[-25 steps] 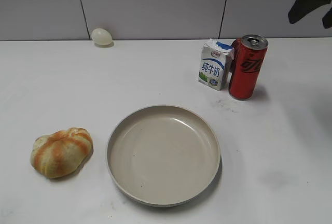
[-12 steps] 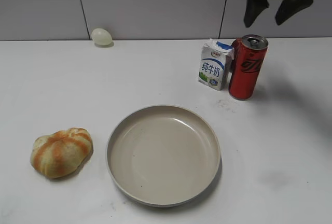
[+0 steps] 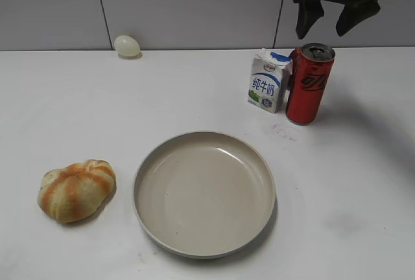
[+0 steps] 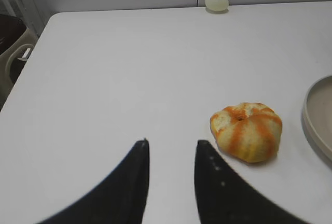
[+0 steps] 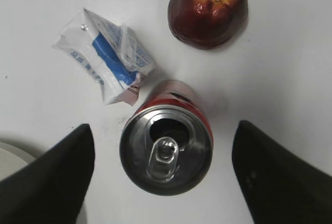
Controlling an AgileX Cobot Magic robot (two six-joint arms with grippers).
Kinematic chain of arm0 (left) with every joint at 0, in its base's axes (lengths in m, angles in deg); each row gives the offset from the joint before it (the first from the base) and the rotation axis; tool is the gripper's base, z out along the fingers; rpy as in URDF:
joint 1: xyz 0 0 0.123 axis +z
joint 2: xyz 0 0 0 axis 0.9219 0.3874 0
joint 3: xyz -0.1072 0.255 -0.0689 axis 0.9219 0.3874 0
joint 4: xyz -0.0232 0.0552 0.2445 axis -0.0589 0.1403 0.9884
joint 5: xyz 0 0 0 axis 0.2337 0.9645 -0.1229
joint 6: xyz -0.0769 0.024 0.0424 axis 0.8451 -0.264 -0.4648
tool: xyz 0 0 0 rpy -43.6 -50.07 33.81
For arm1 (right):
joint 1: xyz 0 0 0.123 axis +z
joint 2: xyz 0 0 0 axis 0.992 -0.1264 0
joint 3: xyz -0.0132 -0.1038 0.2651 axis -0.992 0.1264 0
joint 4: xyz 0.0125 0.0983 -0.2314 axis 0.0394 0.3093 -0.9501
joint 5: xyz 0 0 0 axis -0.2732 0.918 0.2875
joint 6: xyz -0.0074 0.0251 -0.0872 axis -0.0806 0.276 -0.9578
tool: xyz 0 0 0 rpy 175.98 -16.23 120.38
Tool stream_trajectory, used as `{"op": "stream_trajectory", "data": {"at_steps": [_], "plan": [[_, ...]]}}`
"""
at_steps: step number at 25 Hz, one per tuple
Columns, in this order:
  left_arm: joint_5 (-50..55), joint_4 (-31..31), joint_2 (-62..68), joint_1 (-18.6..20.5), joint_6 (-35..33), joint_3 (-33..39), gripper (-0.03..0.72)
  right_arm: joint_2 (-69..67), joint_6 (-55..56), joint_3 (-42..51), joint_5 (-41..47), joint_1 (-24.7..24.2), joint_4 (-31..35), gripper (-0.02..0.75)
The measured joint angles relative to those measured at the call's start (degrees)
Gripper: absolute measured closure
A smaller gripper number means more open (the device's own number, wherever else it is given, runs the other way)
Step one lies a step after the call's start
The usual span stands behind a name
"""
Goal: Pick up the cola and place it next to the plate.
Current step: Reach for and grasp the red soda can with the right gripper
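With the right gripper (image 3: 328, 24) spread wide above the tall glossy red cola can (image 3: 310, 83), which is parked just beside the white-and-blue milk carton (image 3: 268, 80) behind the big round beige plate (image 3: 205, 192), that carton could easily get clipped by a finger and knocked over.

The white surface (image 3: 78, 98) carries the beige plate (image 3: 205, 192) at lower centre, an orange-streaked bun (image 3: 76, 189) at lower left, a pale egg (image 3: 127, 45) at upper left, and the milk carton (image 3: 268, 80), cola (image 3: 310, 83) and dark red fruit (image 5: 208, 7) at upper right.
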Motion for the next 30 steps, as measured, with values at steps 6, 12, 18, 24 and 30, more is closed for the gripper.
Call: {"op": "stream_trajectory", "data": {"at_steps": [6,12,18,24,30], "plan": [[0.0,0.0,0.0,0.0,0.0,0.0,0.452,-2.98,-0.06,-0.07,0.32,0.0,0.0,0.068],[0.0,0.0,0.0,0.0,0.0,0.0,0.452,-4.86,-0.08,-0.07,0.43,0.0,-1.44,0.068],[0.0,0.0,0.0,0.0,0.0,0.0,0.452,-6.35,0.15,-0.07,1.43,0.0,-1.5,0.071],[0.0,0.0,0.0,0.0,0.0,0.0,0.452,-8.44,2.41,-0.07,1.84,0.0,-1.44,0.122],[0.0,0.0,0.0,0.0,0.0,0.0,0.452,-8.59,2.64,-0.07,1.84,0.0,-0.05,0.2]]}}
